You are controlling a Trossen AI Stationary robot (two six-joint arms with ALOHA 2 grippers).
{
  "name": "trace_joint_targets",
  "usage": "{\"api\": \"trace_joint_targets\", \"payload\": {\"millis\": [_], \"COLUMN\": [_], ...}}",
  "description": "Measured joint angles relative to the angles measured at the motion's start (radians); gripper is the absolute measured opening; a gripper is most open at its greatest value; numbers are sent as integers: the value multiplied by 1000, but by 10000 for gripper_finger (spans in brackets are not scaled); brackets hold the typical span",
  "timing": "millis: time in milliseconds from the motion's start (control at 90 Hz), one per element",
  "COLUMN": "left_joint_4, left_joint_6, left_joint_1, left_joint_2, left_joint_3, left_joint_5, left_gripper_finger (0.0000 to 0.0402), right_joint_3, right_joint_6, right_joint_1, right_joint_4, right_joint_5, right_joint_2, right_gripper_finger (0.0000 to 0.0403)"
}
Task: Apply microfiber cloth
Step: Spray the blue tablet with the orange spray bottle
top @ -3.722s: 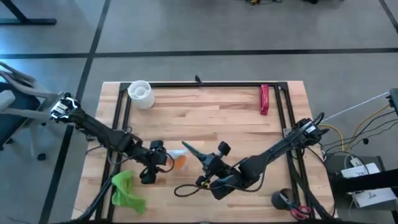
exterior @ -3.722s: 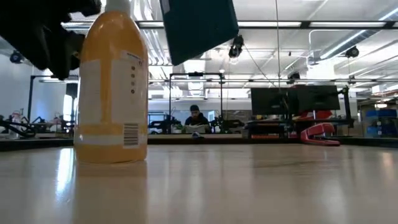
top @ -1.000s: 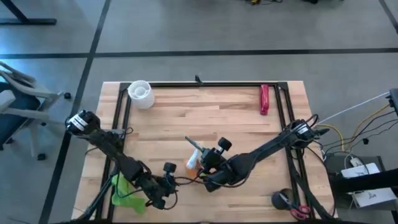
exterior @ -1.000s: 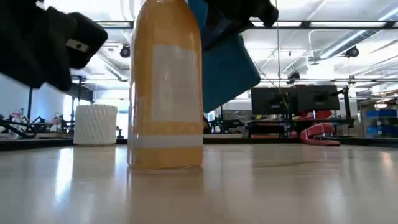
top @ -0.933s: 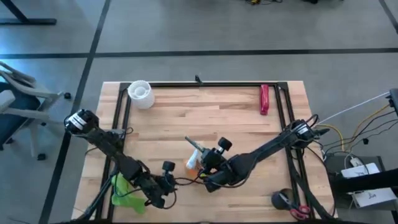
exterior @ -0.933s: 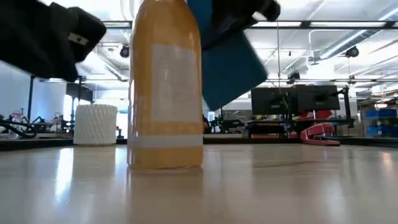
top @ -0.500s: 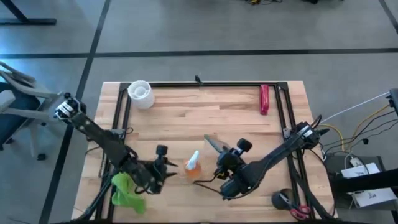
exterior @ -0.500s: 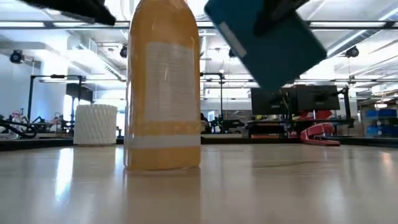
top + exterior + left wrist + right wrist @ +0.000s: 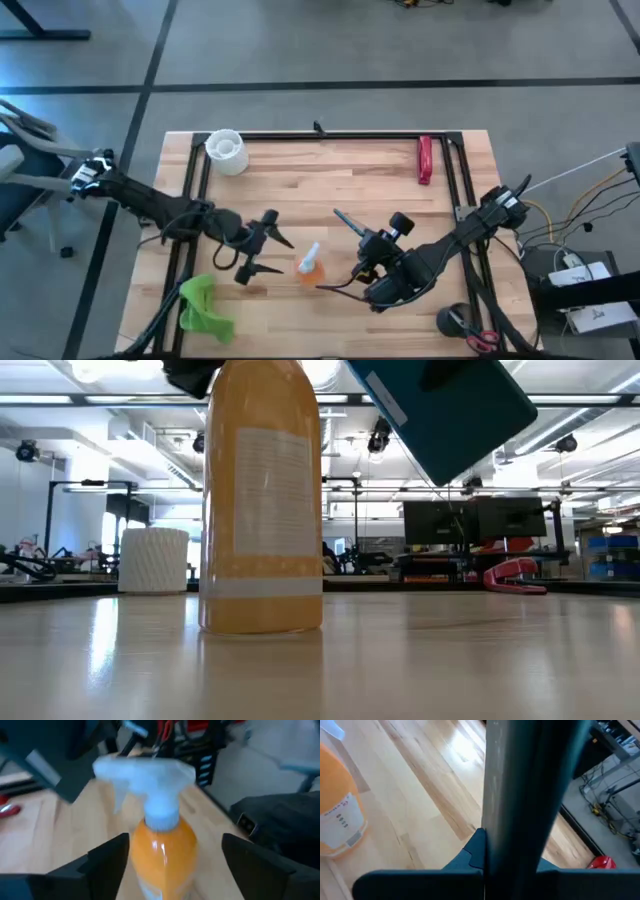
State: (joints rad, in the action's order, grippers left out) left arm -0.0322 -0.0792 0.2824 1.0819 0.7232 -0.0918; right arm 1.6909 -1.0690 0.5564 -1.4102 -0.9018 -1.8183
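The lime-green microfiber cloth [image 9: 203, 308] lies crumpled on the table's near left, touched by nothing. An orange spray bottle [image 9: 310, 265] with a white top stands upright near the table's middle. My left gripper [image 9: 262, 255] hovers just left of it, open. In the left wrist view its fingers [image 9: 107, 862] stand on either side of the bottle [image 9: 162, 837] without touching it. My right gripper [image 9: 368, 243], right of the bottle, is shut on a dark rectangular slab [image 9: 347, 222], seen high in the low view [image 9: 450, 410]. My right gripper pinches the dark slab by one end [image 9: 512, 847] between its two fingers. The slab sticks out beyond the fingers toward the table's far left. It is lifted clear of the table and tilted, standing on edge as seen from above.
A white ribbed cup [image 9: 226, 151] stands at the far left corner and a red stapler [image 9: 425, 160] lies at the far right. A black frame [image 9: 330, 135] runs along the table's far and side edges. Bare wood lies between the far items and the bottle.
My left gripper has moved from the near edge beside the cloth toward the far edge, turned toward the bottle and opened. My right gripper has carried the slab away from the bottle toward the table's right edge. The bottle has moved a little to the right and the cloth has stayed put.
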Motion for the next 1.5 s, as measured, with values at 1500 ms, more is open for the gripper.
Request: {"api": "trace_joint_targets", "payload": {"millis": [1500], "left_joint_4": [-389], "left_joint_6": [-110], "left_joint_1": [-93], "left_joint_2": [259], "left_joint_3": [0], "left_joint_5": [-160], "left_gripper_finger": [343], "right_joint_3": [-711], "right_joint_6": [662], "right_joint_1": [-285], "right_joint_4": [948], "right_joint_5": [379], "right_joint_2": [544], "right_gripper_finger": [3]}}
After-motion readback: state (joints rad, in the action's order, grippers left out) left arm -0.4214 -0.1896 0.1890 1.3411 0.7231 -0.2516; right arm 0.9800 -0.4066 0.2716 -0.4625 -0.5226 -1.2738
